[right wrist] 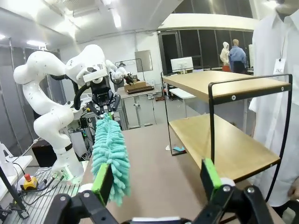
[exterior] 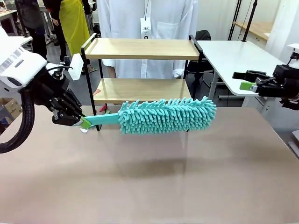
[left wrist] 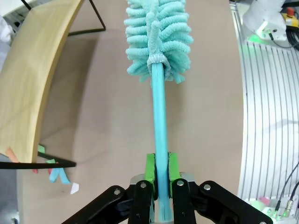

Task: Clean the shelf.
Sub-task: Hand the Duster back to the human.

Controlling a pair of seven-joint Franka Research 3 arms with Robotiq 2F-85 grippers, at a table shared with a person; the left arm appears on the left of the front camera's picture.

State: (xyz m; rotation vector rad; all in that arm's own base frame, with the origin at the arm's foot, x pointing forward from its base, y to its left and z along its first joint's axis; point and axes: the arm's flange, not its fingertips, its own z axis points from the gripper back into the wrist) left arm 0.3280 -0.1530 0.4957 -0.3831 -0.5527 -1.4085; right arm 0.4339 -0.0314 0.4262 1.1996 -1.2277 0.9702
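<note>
1. Jaws of the left gripper (left wrist: pixel 159 163) are shut tight on the handle of the teal duster (exterior: pixel 166 115), with one green pad on each side of it.
2. Jaws of the right gripper (right wrist: pixel 156 179) are wide open, and nothing is between them. This gripper hangs in the air above the desk's right part.
3. Held out flat, the fluffy duster floats above the desk (exterior: pixel 149 177). It touches neither the desk nor the boards.
4. At the far edge of the desk, near the middle, stands the shelf (exterior: pixel 140 49). It has two light wooden boards in a thin black frame.
5. Right in front of the lower board is the fluffy head. It looks close to the board but not on it, so I think no wiping is going on right now.
6. I cannot tell from looking if any board is already clean. Both boards look bare.
7. Some small bits of colored paper (left wrist: pixel 56 173) lie on the desk by the shelf's left foot.
8. My guess is that most of the job is left: brush the lower board, then the top board.
9. Behind the shelf stands a person in a white coat (exterior: pixel 140 18).
</note>
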